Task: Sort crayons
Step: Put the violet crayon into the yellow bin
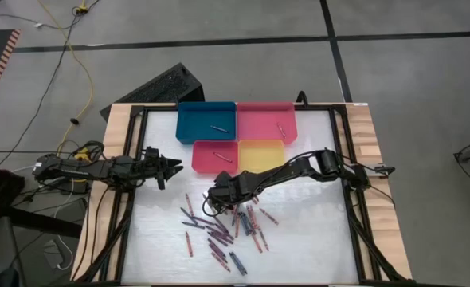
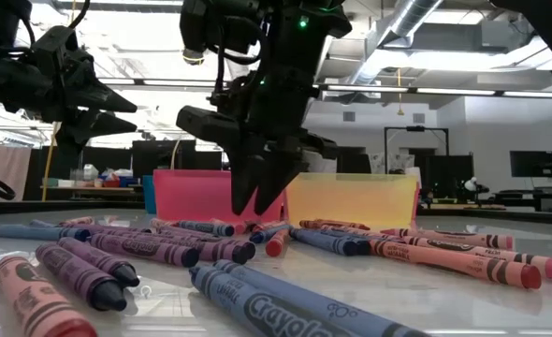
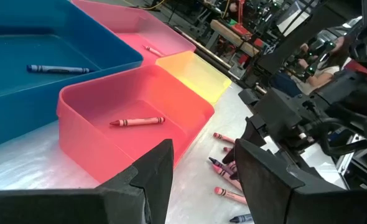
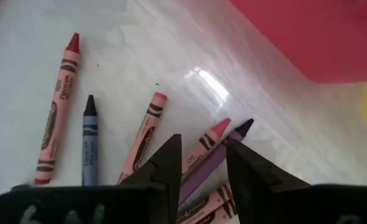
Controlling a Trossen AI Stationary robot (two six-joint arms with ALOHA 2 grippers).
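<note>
- Hanging low over the crayons point(image 1: 223, 227), the right gripper point(image 1: 217, 194) is at the far edge of the loose pile, close to the middle of the table point(image 1: 315, 239).
- Its 2 fingers point down and stand a little apart, with a narrow gap; in the right wrist view I see nothing between them, so I judge it carries no crayon.
- Directly under that gap lie a pink crayon point(image 4: 203, 147) and a purple crayon point(image 4: 213, 160), side by side and touching, both pointing toward the red tray point(image 1: 215, 156).
- Their long axis runs diagonally through the gap, so I think the wrist must turn, or the jaws must take only 1 stick by its end, before closing.
- The rest of the crayons are spread from this spot toward the near edge of the table, lying in many directions, some crossing each other.
- 4 trays stand at the far edge: the blue tray point(image 1: 205, 121), the pink tray point(image 1: 265, 119), the red tray and the yellow tray point(image 1: 261, 154). The first 3 each hold 1 crayon; the yellow one looks empty.
- The left gripper point(image 1: 171, 167) waits near the left edge, beside the red tray, with fingers parted and nothing in them. The right arm is clearly nearer to the pile.
</note>
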